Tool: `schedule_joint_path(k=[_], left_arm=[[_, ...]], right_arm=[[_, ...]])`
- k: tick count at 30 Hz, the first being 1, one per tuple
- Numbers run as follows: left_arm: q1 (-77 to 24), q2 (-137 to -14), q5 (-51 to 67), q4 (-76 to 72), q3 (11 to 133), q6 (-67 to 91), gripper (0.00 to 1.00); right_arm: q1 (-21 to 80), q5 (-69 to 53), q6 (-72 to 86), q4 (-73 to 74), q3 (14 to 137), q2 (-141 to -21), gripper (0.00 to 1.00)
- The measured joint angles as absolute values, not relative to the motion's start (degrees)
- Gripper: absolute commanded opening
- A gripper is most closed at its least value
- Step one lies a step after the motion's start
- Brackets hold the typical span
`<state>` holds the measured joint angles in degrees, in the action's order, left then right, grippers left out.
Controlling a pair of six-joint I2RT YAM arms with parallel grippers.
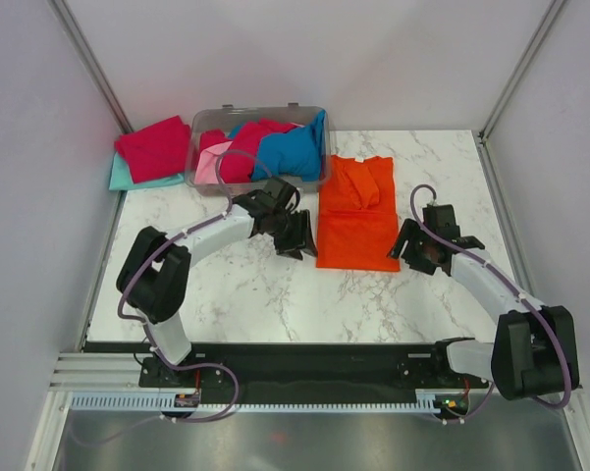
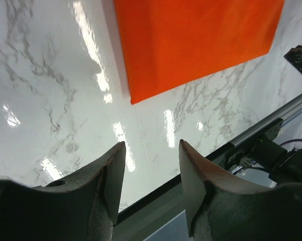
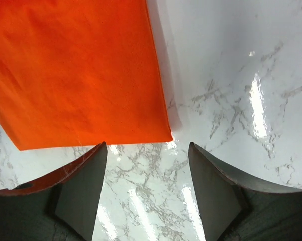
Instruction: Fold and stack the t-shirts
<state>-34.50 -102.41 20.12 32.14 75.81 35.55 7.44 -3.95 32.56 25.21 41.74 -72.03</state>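
Note:
A bright orange t-shirt lies partly folded on the marble table, sleeves turned in; it also shows in the left wrist view and the right wrist view. My left gripper is open and empty just left of its near-left corner; in its own view the gripper hangs above bare marble. My right gripper is open and empty just right of the near-right corner, seen in its own view. A crimson shirt on a teal one lies at the far left.
A clear plastic bin at the back holds blue, crimson and pink shirts. The table's near edge and black rail run in front of the arms. Grey walls close in the sides.

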Motion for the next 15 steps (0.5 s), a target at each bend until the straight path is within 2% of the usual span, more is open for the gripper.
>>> schedule_joint_path(k=[6,15], left_arm=[[-35.88,-100.84,20.58,22.00,62.50,39.44,0.53],[-37.15,-101.25,21.04,12.71,61.10,42.09,0.53]], right_arm=[[7.44,-5.72,32.99,22.72,36.97,-70.70,0.64],[7.44,-6.63,34.00,16.25,34.46,-75.96,0.57]])
